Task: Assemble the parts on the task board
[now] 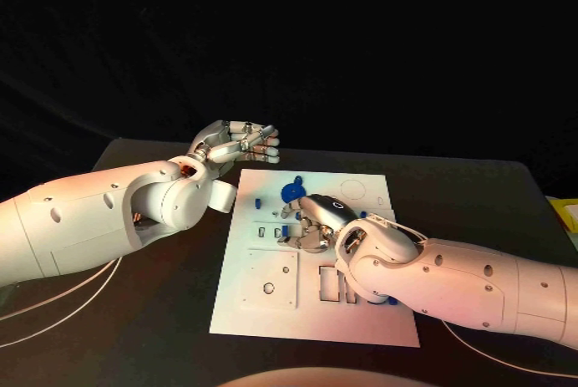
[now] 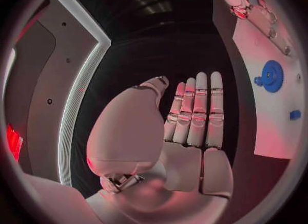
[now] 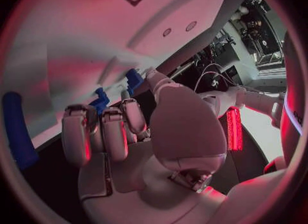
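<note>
Over the task board (image 1: 362, 324), right hand (image 1: 316, 222) hovers with fingers (image 3: 102, 134) curled.

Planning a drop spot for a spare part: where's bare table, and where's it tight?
Bare table lies right of the board, beyond the right arm, and along the near-left edge. Crowded: the board's upper middle, where the right hand sits among blue parts. The left hand hangs open off the board's far-left corner.
</note>
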You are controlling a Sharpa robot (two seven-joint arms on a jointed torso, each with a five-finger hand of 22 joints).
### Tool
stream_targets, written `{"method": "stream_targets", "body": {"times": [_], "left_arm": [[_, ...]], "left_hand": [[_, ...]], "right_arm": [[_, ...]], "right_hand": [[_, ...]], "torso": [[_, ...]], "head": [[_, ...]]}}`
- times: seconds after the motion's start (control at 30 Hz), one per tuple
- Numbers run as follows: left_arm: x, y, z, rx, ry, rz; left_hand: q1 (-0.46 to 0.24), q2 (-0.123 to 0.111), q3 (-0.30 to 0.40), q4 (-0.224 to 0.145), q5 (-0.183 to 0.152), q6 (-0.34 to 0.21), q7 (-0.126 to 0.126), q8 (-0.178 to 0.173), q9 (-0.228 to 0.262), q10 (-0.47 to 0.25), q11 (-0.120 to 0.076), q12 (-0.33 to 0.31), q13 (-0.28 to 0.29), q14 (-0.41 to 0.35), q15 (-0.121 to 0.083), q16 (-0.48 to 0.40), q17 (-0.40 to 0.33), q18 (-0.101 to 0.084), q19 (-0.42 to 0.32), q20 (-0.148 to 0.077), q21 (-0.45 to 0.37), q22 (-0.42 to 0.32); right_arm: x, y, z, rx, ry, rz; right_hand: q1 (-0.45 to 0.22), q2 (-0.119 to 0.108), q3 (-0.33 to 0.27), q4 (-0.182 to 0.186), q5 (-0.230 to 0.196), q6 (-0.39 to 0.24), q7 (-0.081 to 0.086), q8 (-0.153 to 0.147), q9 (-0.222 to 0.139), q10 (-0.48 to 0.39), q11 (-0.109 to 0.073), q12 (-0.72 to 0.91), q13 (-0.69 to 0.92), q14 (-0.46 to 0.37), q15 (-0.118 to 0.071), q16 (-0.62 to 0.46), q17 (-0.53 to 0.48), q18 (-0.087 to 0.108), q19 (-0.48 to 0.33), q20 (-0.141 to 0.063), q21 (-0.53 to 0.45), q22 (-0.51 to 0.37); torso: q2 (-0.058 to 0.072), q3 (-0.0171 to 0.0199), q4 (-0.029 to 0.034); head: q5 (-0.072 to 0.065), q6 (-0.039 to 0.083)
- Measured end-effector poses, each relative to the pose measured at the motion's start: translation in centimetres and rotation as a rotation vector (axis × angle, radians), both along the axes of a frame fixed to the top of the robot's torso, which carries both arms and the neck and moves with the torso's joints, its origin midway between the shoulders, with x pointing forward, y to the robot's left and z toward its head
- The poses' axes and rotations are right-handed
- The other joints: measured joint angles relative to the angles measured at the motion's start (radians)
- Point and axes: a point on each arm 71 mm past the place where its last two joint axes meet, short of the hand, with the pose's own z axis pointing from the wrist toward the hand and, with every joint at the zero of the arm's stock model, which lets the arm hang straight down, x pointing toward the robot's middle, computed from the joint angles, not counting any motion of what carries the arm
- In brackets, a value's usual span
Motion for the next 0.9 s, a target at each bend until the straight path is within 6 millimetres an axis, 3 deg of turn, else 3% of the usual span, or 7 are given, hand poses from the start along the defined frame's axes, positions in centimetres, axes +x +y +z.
{"method": "stream_targets", "body": {"times": [0.13, 0.3, 0.4, 0.5, 0.63, 0.77, 0.9], "left_arm": [[0.3, 0.3, -0.3, 0.037, 0.018, -0.005], [0.9, 0.9, -1.0, 0.136, 0.055, -0.014], [1.2, 1.3, -1.5, 0.207, 0.082, -0.024], [1.3, 1.4, -1.9, 0.274, 0.104, -0.042], [1.3, 0.9, -2.4, 0.404, 0.138, -0.103], [1.3, -0.1, -2.2, 0.564, 0.159, -0.176], [1.4, -1.6, -2.1, 0.748, 0.172, -0.248]], "left_hand": [[-0.064, -0.019, -0.038, 0.004, -0.02, -0.054, 0.017, -0.034, -0.011, -0.047, 0.021, -0.001, -0.001, 0.052, 0.001, 0.057, 0.042, 0.0, 0.031, -0.008, 0.036, 0.015], [-0.076, -0.014, -0.082, 0.004, -0.021, -0.054, 0.004, -0.03, -0.009, -0.005, -0.002, 0.05, 0.019, 0.149, -0.031, 0.241, 0.163, 0.0, 0.1, -0.043, 0.136, 0.067], [-0.095, 0.0, -0.119, 0.004, -0.018, -0.022, -0.048, 0.055, 0.032, 0.1, -0.058, 0.24, 0.139, 0.213, -0.082, 0.561, 0.401, 0.0, 0.152, -0.088, 0.303, 0.167], [-0.116, 0.007, -0.146, 0.007, -0.014, -0.028, -0.072, 0.139, 0.077, 0.073, -0.078, 0.435, 0.285, 0.263, -0.104, 0.818, 0.651, 0.0, 0.147, -0.108, 0.435, 0.268], [-0.177, 0.055, -0.172, 0.011, -0.014, -0.059, -0.103, 0.296, 0.181, 0.009, -0.103, 0.754, 0.542, 0.337, -0.124, 1.056, 0.922, -0.024, 0.224, -0.129, 0.706, 0.606], [-0.195, 0.074, -0.176, 0.013, -0.006, -0.077, -0.12, 0.393, 0.253, 0.077, -0.122, 0.988, 0.787, 0.345, -0.134, 1.13, 1.02, -0.047, 0.288, -0.139, 0.824, 0.785], [-0.209, 0.088, -0.176, 0.013, -0.003, -0.088, -0.131, 0.45, 0.3, 0.098, -0.132, 1.069, 0.875, 0.342, -0.137, 1.167, 1.026, -0.047, 0.298, -0.145, 0.863, 0.843]], "right_arm": [[-0.1, -1.1, 0.8, 0.066, -0.033, 0.006], [0.0, -2.8, 2.7, 0.164, -0.056, 0.04], [0.1, -4.5, 4.1, 0.219, -0.049, 0.055], [0.2, -6.2, 5.3, 0.258, -0.041, 0.054], [0.2, -8.7, 6.7, 0.31, -0.013, 0.032], [0.4, -10.8, 7.6, 0.345, 0.019, -0.005], [1.0, -13.1, 8.4, 0.363, 0.03, -0.055]], "right_hand": [[0.053, 0.034, -0.023, 0.011, 0.005, -0.011, -0.002, -0.018, -0.004, 0.001, -0.001, 0.005, 0.006, 0.0, 0.0, -0.004, 0.0, 0.0, 0.0, 0.003, -0.019, 0.0], [0.086, 0.053, -0.012, 0.004, 0.055, 0.05, -0.008, 0.007, 0.008, 0.002, -0.002, 0.006, 0.002, 0.0, 0.0, -0.007, 0.0, 0.0, -0.008, 0.002, -0.038, 0.0], [0.098, 0.064, -0.003, 0.014, 0.068, 0.082, -0.017, 0.03, 0.017, 0.001, -0.007, 0.006, 0.003, 0.0, 0.0, -0.007, 0.0, 0.0, -0.007, 0.002, -0.034, 0.0], [0.1, 0.067, 0.003, 0.013, 0.089, 0.098, -0.022, 0.045, 0.023, 0.005, -0.013, 0.006, 0.006, -0.001, -0.01, -0.007, 0.0, 0.0, -0.002, -0.003, -0.03, 0.0], [0.1, 0.067, 0.009, 0.012, 0.111, 0.1, -0.024, 0.05, 0.026, 0.009, -0.017, 0.006, 0.009, 0.0, -0.011, -0.007, 0.0, 0.0, -0.002, -0.003, -0.03, 0.0], [0.1, 0.067, 0.009, 0.012, 0.113, 0.1, -0.024, 0.057, 0.027, 0.009, -0.017, 0.006, 0.009, 0.0, -0.011, -0.007, 0.0, 0.0, -0.002, -0.003, -0.03, 0.0], [0.1, 0.067, 0.009, 0.012, 0.116, 0.1, -0.024, 0.057, 0.027, 0.009, -0.017, 0.006, 0.006, 0.0, -0.011, -0.007, 0.0, 0.0, 0.002, -0.007, -0.03, 0.0]], "torso": [[-0.002, 0.0007, 0.0001], [-0.005, 0.0017, -0.0005], [-0.009, 0.0035, -0.002], [-0.014, 0.0052, -0.0045], [-0.022, 0.0081, -0.0099], [-0.029, 0.0107, -0.0156], [-0.036, 0.0131, -0.0176]], "head": [[-0.001, 0.001], [-0.001, 0.005], [0.001, 0.006], [-0.002, 0.005], [-0.002, 0.0], [0.004, -0.005], [0.007, -0.01]]}}
